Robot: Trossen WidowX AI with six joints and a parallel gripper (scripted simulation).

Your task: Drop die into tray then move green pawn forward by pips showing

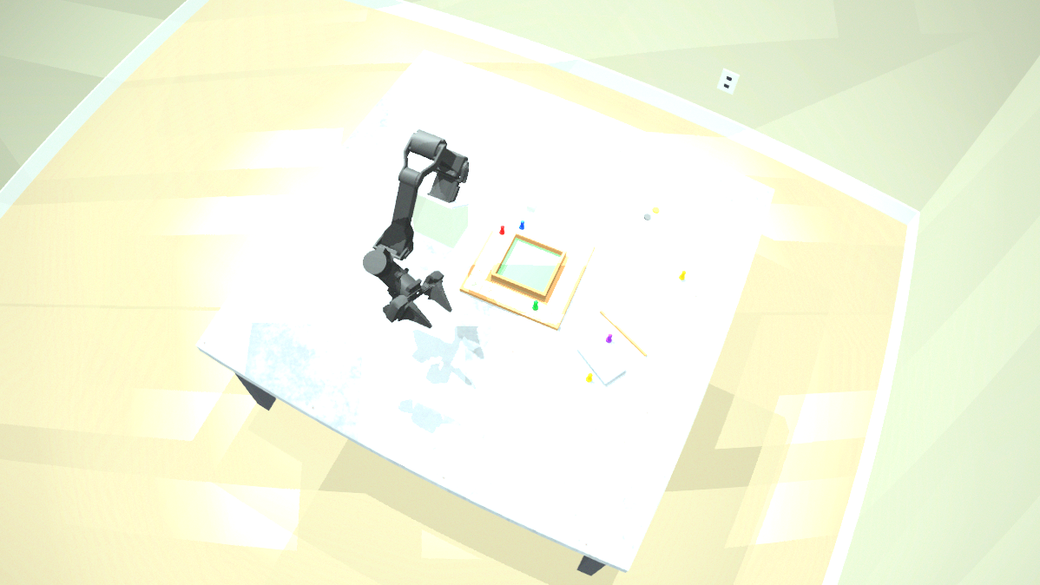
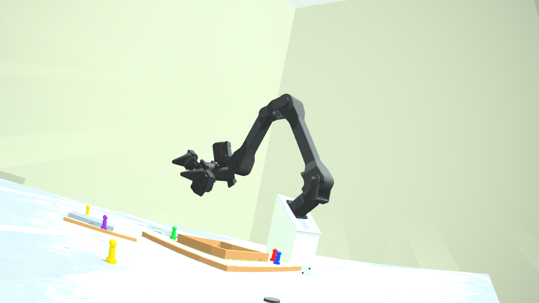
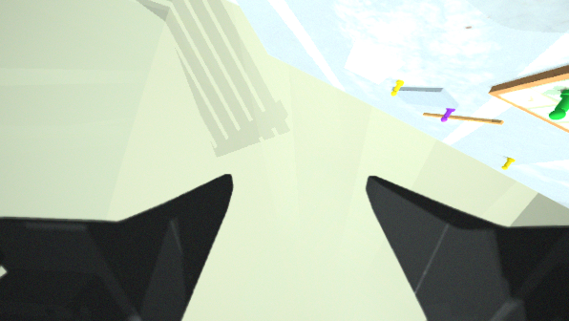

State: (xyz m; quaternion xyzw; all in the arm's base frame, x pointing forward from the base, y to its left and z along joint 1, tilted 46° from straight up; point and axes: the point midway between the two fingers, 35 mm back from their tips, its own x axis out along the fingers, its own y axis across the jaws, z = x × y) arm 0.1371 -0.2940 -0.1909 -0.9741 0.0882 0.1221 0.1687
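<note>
We are holding gripper (image 2: 183,168) high above table (image 1: 509,450), fingers spread wide, gripping nothing. Die (image 2: 306,270) sitting on table beside board (image 2: 241,268) corner, outside tray (image 1: 529,262). Green pawn (image 1: 535,305) standing on board edge. We are reading no writing anywhere.

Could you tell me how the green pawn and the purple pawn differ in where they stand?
The green pawn stands on the wooden game board, beside the tray; the purple pawn stands off the board, between the grey slab and a thin wooden strip. Green sits nearer the open gripper. Both stand upright and share one shape.
</note>
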